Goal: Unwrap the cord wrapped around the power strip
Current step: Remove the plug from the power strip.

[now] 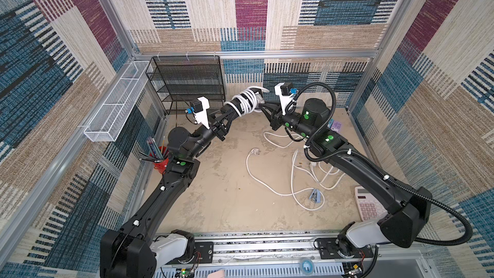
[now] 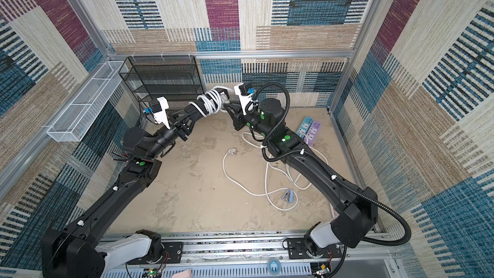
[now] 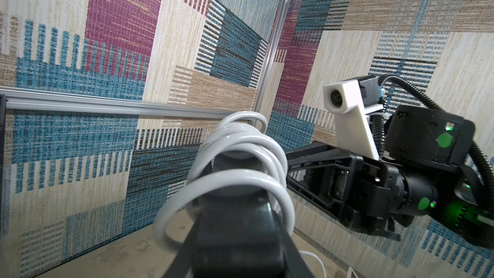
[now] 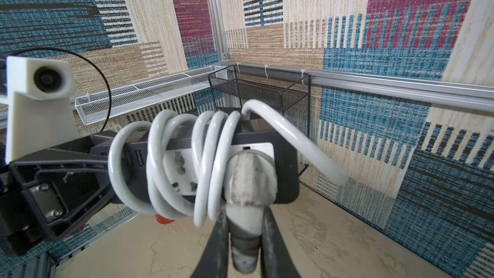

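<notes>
Power strip (image 1: 233, 108), dark body with a white socket face, is hanging in mid-air over the far part of the table (image 1: 213, 196), tilted and spanning between both grippers, just in front of the black mesh rack (image 1: 187, 81). White cord (image 1: 248, 99) is looping around it in several loose coils, not yet unwound, and one stretch is arcing free off the far end. White plug (image 4: 250, 180) is sitting against the strip's face. Both arms are reaching forward and inward with raised wrists, meeting at the strip. Left gripper (image 1: 229, 112) is clamping the strip's end on its own side, jaws narrow. Right gripper (image 1: 260, 106) is pinching the plug, fingers (image 4: 268, 225) pressing its sides.
</notes>
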